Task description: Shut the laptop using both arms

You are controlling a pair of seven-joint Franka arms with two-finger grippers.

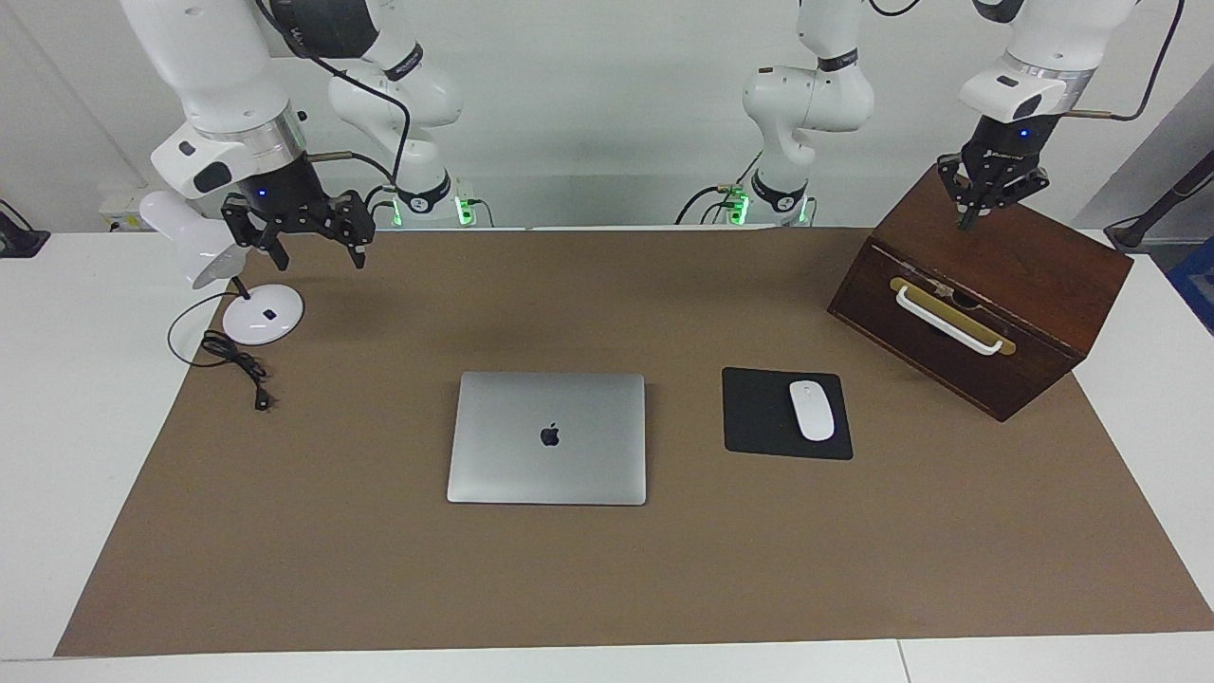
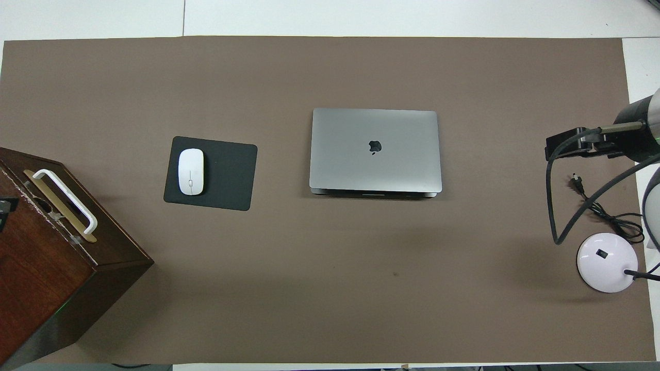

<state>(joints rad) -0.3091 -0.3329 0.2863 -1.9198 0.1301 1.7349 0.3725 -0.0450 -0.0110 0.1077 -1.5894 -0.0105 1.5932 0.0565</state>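
the slim silver-grey metal laptop point(image 1: 547, 436) lies shut, mid-mat, beside the black mouse pad point(image 1: 785, 414). the right gripper point(image 1: 308, 242) hangs spread over the brown mat; the left gripper point(image 1: 977, 207), fingers together, over the brown wooden box point(image 1: 986, 285).

Before me a white table point(image 1: 57, 455) carries a wide brown mat point(image 1: 607, 569), a plain white wall point(image 1: 607, 114) rises at my back, and even, soft light leaves only faint shadows on the mat.
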